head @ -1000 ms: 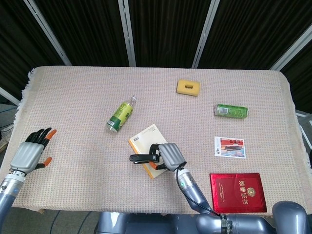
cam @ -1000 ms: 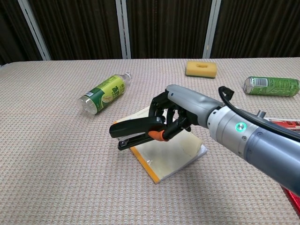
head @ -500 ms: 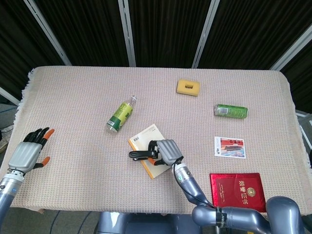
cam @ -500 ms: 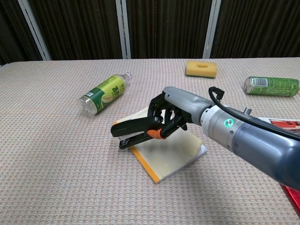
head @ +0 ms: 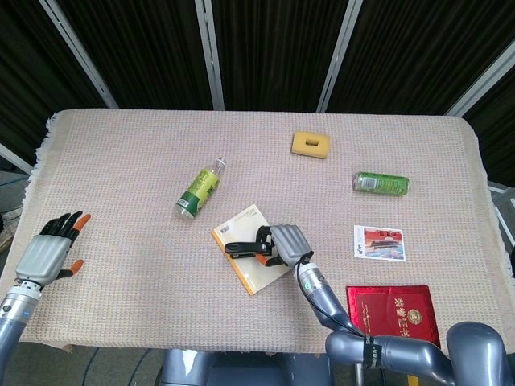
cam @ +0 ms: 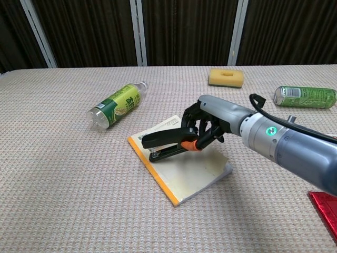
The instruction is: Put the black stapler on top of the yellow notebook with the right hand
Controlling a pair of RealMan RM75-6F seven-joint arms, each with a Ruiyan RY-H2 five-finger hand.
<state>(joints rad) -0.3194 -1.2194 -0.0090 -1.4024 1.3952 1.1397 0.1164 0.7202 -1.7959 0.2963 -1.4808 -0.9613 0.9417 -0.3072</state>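
Over the cloth-covered table point(head: 121, 161), right hand point(cam: 206, 126) grips black stapler point(cam: 166, 139) above yellow notebook point(cam: 184, 168).

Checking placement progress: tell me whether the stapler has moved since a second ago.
Yes. The black stapler shifted right, from overhanging the yellow notebook's left edge to over its cover.

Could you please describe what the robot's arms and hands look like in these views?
Both arms are smooth grey metal. The right hand has a grey back, black fingers with orange tips, a black cable looping at the wrist and a green indicator light. The left hand matches: grey back, black fingers, orange tips.
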